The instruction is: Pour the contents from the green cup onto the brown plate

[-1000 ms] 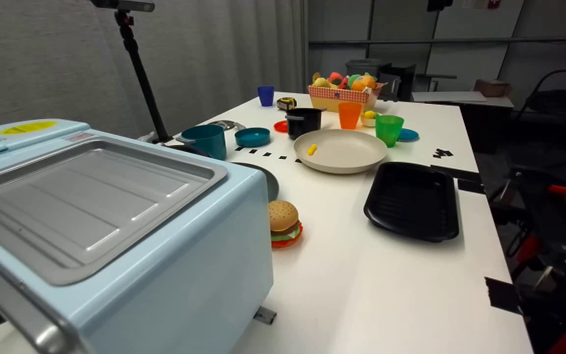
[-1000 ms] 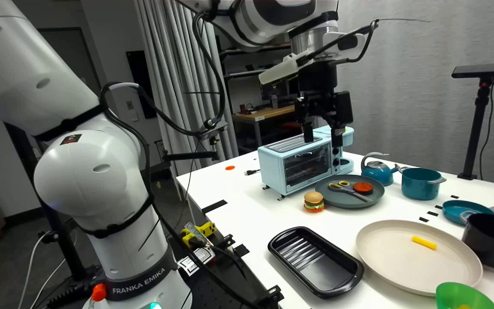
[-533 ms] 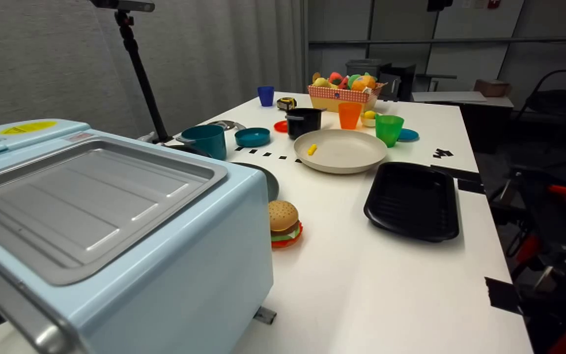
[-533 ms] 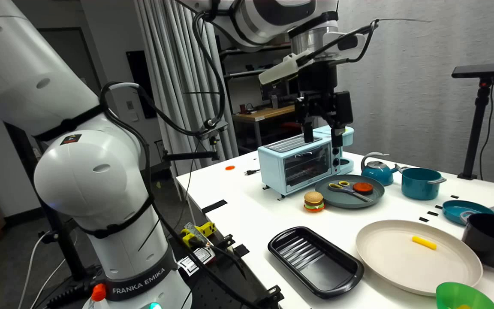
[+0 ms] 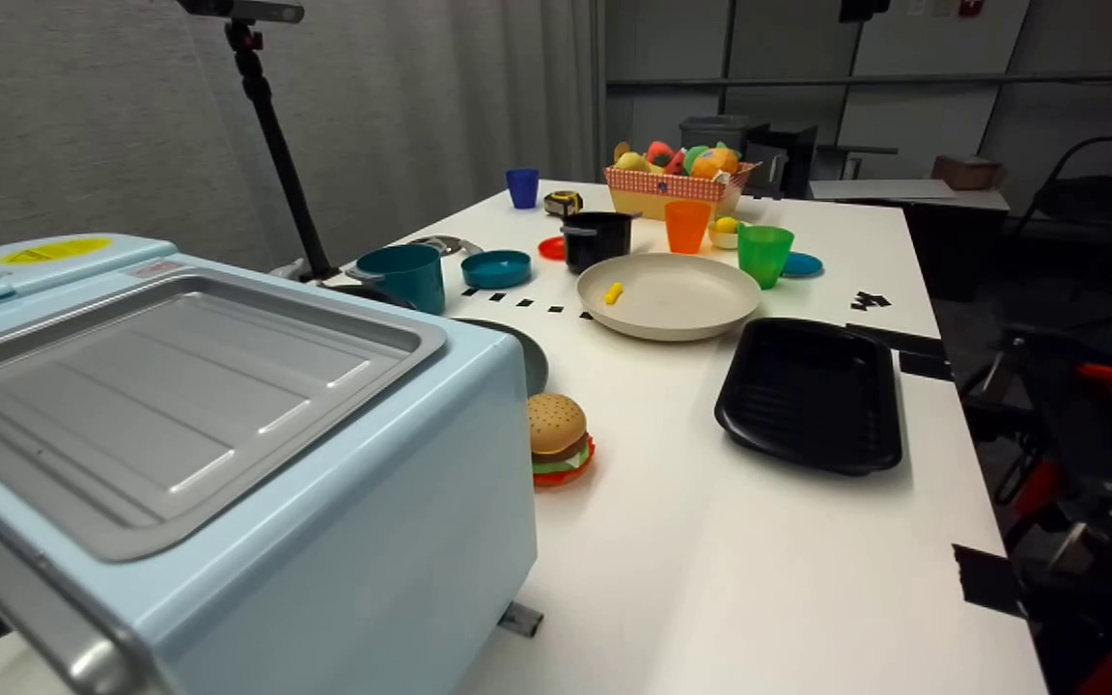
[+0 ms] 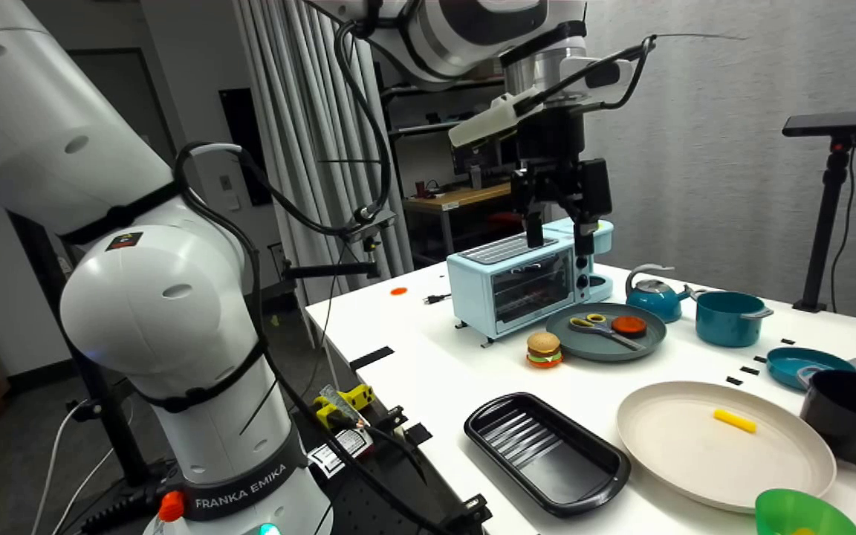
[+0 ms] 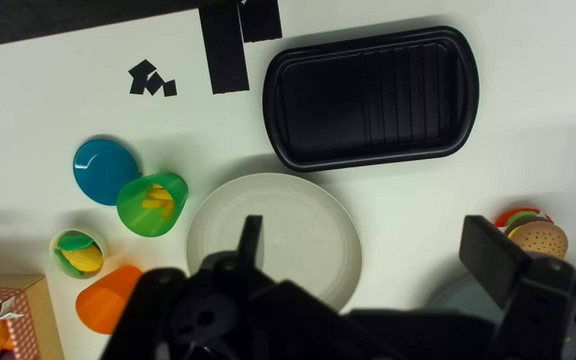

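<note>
White table before me bears the brown plate — just beside that plate stands the green cup, yellow pieces inside. Well above plate level, the gripper hangs spread wide.

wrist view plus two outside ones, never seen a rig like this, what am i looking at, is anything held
That is a white robot arm with a black gripper at its end. Two pictures are taken from outside it; the wrist view looks down from the arm, so the gripper's fingers show there. On the white table are a green cup with yellow pieces inside, a tan plate bearing one yellow stick, a black tray, a toy burger and more. The gripper is open, holding nothing.
</note>
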Robot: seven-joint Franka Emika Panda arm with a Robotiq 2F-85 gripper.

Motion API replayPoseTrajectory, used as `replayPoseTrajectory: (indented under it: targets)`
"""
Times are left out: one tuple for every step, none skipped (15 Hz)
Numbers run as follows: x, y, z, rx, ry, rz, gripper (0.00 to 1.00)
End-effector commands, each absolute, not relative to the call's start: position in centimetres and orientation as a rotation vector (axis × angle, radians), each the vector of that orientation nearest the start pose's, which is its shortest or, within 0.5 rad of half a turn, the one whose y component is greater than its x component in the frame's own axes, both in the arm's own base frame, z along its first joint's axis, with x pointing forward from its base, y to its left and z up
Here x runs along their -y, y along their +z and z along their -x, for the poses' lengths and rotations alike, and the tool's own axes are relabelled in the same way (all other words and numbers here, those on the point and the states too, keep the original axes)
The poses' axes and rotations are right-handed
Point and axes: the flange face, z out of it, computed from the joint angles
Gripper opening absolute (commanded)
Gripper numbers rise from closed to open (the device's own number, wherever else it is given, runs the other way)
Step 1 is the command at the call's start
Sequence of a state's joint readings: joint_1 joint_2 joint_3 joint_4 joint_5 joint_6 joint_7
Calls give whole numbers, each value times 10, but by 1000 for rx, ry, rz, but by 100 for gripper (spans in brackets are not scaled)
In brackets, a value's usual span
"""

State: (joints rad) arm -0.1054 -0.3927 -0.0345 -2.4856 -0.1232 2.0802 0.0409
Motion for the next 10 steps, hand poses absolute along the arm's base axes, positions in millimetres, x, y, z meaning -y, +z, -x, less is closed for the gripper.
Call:
replayPoseTrajectory:
  targets:
    - [64,429,-411,-190,29,3229,100]
    - [67,428,-413,-198,27,3226,100]
    - [70,425,-417,-210,34,3225,100]
    - [74,424,-419,-219,41,3225,100]
    - [80,421,-421,-237,49,3220,100]
    - [85,417,-424,-255,60,3214,100]
    - [91,414,-426,-274,69,3213,100]
    - [99,409,-429,-296,76,3211,100]
    - [107,406,-432,-319,78,3208,100]
    - [117,400,-435,-348,81,3206,100]
